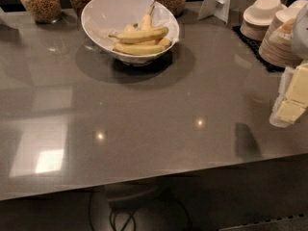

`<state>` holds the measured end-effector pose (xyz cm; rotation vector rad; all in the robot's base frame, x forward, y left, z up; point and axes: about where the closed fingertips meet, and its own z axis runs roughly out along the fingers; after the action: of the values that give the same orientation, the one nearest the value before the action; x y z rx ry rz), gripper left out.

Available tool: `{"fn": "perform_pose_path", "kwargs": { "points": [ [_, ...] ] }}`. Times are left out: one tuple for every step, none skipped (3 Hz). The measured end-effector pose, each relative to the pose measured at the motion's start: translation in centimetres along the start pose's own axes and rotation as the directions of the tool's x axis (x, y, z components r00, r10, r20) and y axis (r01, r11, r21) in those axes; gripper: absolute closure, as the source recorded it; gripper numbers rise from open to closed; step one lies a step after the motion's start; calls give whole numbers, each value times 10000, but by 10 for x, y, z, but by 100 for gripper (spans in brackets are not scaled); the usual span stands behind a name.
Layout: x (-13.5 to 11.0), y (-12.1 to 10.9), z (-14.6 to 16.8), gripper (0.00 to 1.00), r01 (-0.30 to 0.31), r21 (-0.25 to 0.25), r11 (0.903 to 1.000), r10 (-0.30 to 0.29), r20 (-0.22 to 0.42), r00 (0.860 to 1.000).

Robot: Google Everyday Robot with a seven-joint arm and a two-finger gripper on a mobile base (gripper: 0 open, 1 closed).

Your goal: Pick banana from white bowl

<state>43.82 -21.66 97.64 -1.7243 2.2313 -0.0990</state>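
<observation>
The gripper hangs over the right edge of the grey countertop, about halfway along it and partly cut off by the view. How far open it is cannot be told, and nothing can be seen in its hold. It is well apart from the one white bowl, which sits near the far edge, left of centre. At least four bananas lie in the bowl. The banana, long and only slightly curved, rests on top of the others with its dark stem tip pointing left. Four glass jars line the far edge behind the bowl. A white stand is to their right. At the far right corner, a black mat carries stacks of pale bowls.
</observation>
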Motion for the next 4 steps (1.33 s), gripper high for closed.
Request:
{"fn": "perform_pose_path", "kwargs": {
  "points": [
    [0, 0, 0, 0, 5, 3, 10000, -5, 1, 10000],
    [-21, -7, -2, 0, 947, 560, 9939, -961, 228, 9951],
    [-51, -21, -2, 0, 2314, 1005, 9676, -2354, 295, 9714],
    [-82, -35, 2, 0, 3560, 1090, 9281, -3623, 443, 9310]
  ]
}}
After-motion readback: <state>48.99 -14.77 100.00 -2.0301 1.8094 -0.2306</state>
